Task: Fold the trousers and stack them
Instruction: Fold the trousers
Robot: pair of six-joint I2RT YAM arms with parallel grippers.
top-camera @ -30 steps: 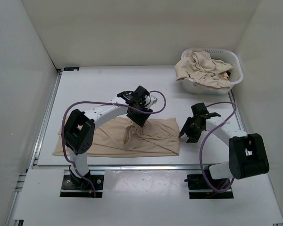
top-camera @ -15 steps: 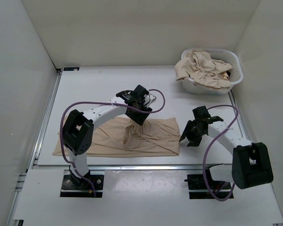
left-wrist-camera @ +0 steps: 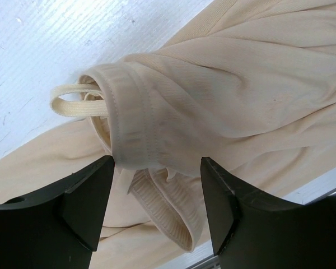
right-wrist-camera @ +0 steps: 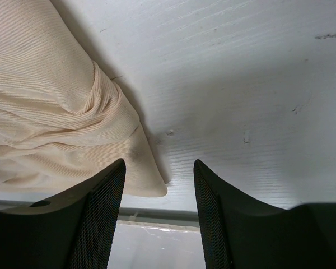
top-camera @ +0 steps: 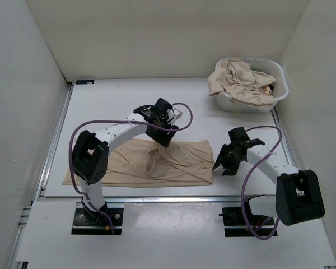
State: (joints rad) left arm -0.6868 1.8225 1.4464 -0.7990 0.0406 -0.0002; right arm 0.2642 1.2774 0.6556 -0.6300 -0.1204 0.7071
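One pair of beige trousers (top-camera: 182, 163) lies spread flat across the near part of the table, with a bunched ridge near its middle. My left gripper (top-camera: 161, 138) hangs open just above that ridge. In the left wrist view the trousers (left-wrist-camera: 252, 78) show a folded waistband (left-wrist-camera: 131, 126) and a drawstring loop (left-wrist-camera: 73, 106) beyond the open left gripper (left-wrist-camera: 157, 168), which clamps nothing. My right gripper (top-camera: 221, 166) is open and empty, low over the table beside the trousers' right end. In the right wrist view the trousers' corner (right-wrist-camera: 50, 106) lies between the open right gripper's fingertips.
A white plastic basket (top-camera: 280, 74) at the back right holds several more crumpled beige trousers (top-camera: 241, 81). White walls close in the table on three sides. The table's metal front edge (right-wrist-camera: 157, 216) runs just below the right gripper.
The left gripper has drawn back and up a little from the bunched middle, and the raised fold stands as it did. The right arm swung its elbow outward; its gripper stayed by the trousers' right end.
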